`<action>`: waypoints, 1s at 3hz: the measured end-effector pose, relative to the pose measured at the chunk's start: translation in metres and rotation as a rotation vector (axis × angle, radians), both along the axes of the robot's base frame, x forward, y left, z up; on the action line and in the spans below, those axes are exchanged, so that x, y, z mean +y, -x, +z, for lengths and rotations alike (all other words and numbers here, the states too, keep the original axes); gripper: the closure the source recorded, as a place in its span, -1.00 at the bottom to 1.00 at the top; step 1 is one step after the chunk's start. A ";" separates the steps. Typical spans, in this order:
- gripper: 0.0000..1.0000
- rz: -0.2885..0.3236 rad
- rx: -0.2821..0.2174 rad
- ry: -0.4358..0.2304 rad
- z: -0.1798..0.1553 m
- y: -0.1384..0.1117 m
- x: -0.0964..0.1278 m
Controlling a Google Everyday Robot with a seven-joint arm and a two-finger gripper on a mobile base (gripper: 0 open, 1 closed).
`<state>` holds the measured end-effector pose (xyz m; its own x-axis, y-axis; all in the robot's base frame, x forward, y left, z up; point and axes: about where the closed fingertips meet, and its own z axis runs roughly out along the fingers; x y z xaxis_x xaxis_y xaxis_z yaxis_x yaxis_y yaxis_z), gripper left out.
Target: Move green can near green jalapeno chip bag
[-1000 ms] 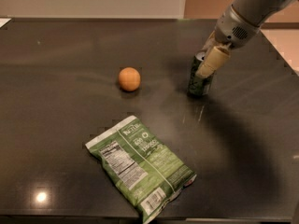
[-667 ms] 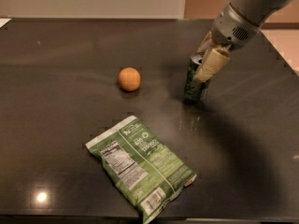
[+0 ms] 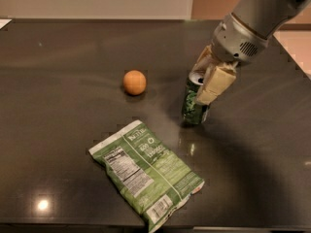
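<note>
The green can (image 3: 193,102) stands upright on the dark table (image 3: 58,81), right of centre, with its silver top rim showing. My gripper (image 3: 201,84) comes down from the upper right and is shut on the can, one pale finger (image 3: 214,85) on its right side and the other behind it. The green jalapeno chip bag (image 3: 146,171) lies flat at the front centre, label side up, a short way to the lower left of the can and apart from it.
An orange ball-like fruit (image 3: 134,82) sits left of the can, a little farther back. The table's front edge runs just below the bag; its right edge slants past my arm (image 3: 257,18).
My gripper has carried the can a little leftward and toward the front, closer to the bag. The fruit and the bag have not moved.
</note>
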<state>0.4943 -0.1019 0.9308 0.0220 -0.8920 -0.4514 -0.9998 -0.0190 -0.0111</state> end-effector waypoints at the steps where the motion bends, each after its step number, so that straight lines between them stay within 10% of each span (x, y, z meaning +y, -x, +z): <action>1: 1.00 0.048 0.002 0.000 -0.003 0.023 0.010; 3: 0.65 0.098 0.011 0.028 -0.015 0.042 0.020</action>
